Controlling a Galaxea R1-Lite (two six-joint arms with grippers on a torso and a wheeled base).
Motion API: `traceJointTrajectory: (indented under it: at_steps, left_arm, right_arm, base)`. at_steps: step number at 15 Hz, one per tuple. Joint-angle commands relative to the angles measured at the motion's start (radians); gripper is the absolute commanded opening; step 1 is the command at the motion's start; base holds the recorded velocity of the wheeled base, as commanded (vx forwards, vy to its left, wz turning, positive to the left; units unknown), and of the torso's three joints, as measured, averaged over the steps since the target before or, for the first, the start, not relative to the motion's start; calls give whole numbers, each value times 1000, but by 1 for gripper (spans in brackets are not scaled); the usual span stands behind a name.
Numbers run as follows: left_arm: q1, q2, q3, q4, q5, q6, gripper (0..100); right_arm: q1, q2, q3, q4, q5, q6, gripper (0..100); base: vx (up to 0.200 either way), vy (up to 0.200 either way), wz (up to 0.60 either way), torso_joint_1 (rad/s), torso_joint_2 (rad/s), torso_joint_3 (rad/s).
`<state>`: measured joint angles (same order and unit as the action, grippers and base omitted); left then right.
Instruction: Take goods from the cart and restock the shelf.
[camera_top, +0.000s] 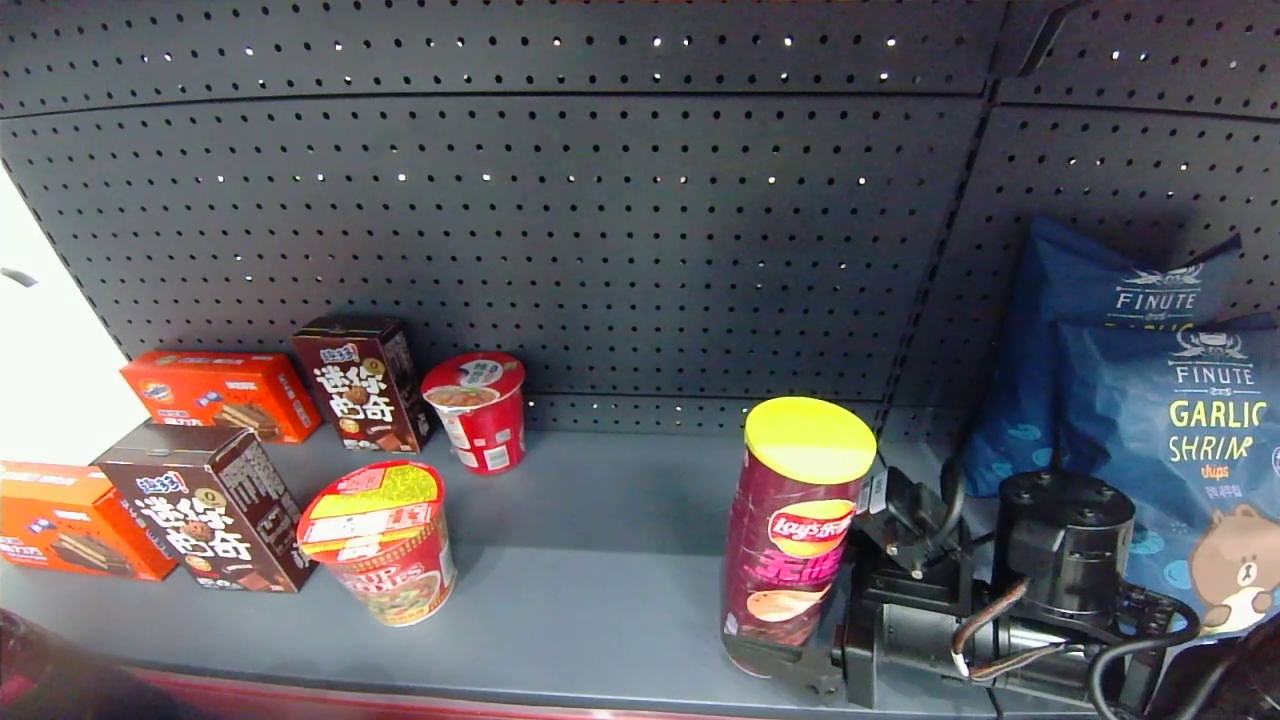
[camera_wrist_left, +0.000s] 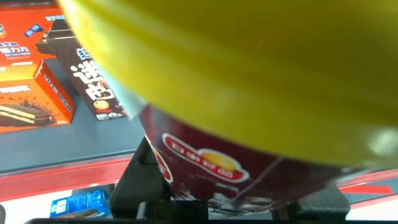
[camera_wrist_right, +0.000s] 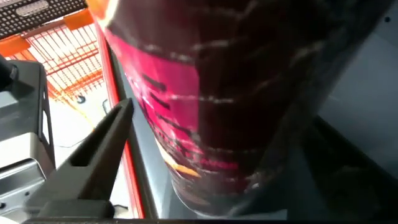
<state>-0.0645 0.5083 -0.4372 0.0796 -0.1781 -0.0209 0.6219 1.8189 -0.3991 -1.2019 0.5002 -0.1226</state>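
Chips can (camera_top: 795, 530) stands upright on the shelf (camera_top: 600, 580), near edge, right of centre, just left of the blue snack bags (camera_top: 1160, 400).

Right gripper (camera_top: 778, 648) sits low around the can's base, parted, with one finger (camera_wrist_right: 93, 155) showing a gap to the wall. It looks like a release.

Left gripper (camera_wrist_left: 230, 202) is clamped on a second chips can (camera_wrist_left: 217, 168), out in front of the shelf's left end.

Advice for the step: draw the right gripper straight back to the right, level, jaws wide, so neither finger tips the tall can. Then set the second can in the bare stretch between it and the cup noodles (camera_top: 385, 545).
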Motion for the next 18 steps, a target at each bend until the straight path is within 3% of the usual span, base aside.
traceJointTrajectory:
  at_steps: [1,8,10,11,14,15,16,17,18]
  left_arm:
    - [0,-2,0,0,0,-1,0]
    - [0,-4,-41,-3,-1,6,0]
    - [-5,27,-126,0,-4,38,0]
    - [-9,70,-189,0,-14,55,0]
    - [-75,133,-267,0,-26,70,0]
    - [-150,157,-273,0,-26,70,0]
    - [-150,157,-273,0,-26,70,0]
    - [-248,203,-278,-1,-24,73,0]
    - [-293,242,-287,-1,-26,75,0]
  right_arm:
    - [-14,-35,26,1,0,0,100]
    - [-125,-334,210,19,-12,-5,100]
    - [-126,-458,226,94,-65,-5,100]
    - [-116,-579,194,259,-75,-8,100]
    - [-91,-779,62,625,-157,-9,100]
    - [-53,-869,2,797,-215,-9,100]
    - [-53,-869,2,797,-215,-9,100]
    - [-22,-952,-6,889,-241,-9,100]
    - [-11,-980,0,898,-241,-8,100]
  base:
    - [0,0,0,0,0,0]
    - [0,0,0,0,0,0]
    - [0,0,0,0,0,0]
    - [0,0,0,0,0,0]
    - [0,0,0,0,0,0]
    - [0,0,0,0,0,0]
    - [0,0,0,0,0,0]
    - [0,0,0,0,0,0]
    - [0,0,0,0,0,0]
